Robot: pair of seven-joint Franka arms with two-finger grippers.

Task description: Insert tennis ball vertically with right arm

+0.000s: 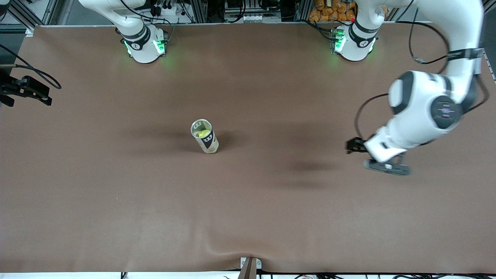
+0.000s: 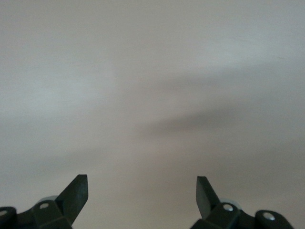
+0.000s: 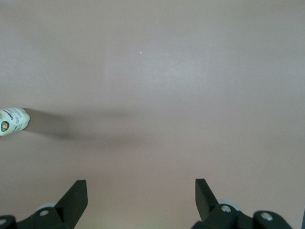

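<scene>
Worktop (image 1: 248, 217) covered in brown cloth, filling nearly the whole frame in the front view. Left gripper (image 1: 386, 166) hanging over bare cloth at mid-height toward the left arm's end, jaws wide apart and empty, moving. Right gripper (image 1: 27, 91) at the frame edge toward the right arm's end, in the upper half, jaws likewise spread with nothing between them.

Can (image 1: 204, 136) standing near the middle of the frame, mouth up, well apart from both grippers. Tennis ball (image 1: 201, 133) visible as yellow-green inside the open mouth; insertion judged complete.

Ball judged light, springy and felt-covered, so not slippery; best taken across its widest part with moderate squeeze. Seated in the can, only its top reachable. Can judged light, thin-walled and easily tipped; avoid side contact.
</scene>
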